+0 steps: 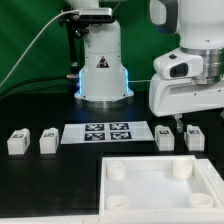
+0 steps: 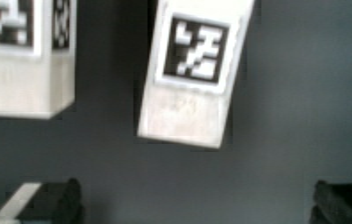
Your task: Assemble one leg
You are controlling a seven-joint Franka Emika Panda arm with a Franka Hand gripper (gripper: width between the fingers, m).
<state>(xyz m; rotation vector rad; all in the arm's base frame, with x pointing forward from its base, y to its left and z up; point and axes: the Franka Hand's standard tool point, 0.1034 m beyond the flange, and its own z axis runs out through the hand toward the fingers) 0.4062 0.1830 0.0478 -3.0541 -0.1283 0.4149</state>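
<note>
While the leg rests tag-up and slightly askew on the dark table, centred in the wrist view, a second leg sits just beside it. The gripper hovers above this pair at the exterior view's right, fingers spread wide and grasping nothing. Which of the two posts seen from outside is the centred one cannot be told. The white tray lies near them, the marker board farther toward that view's left, and two more legs beyond it. Judged from here, the danger is in the descent: the post's skew could make closing fingers twist or tip it, and a finger landing off line could knock the close neighbour.
</note>
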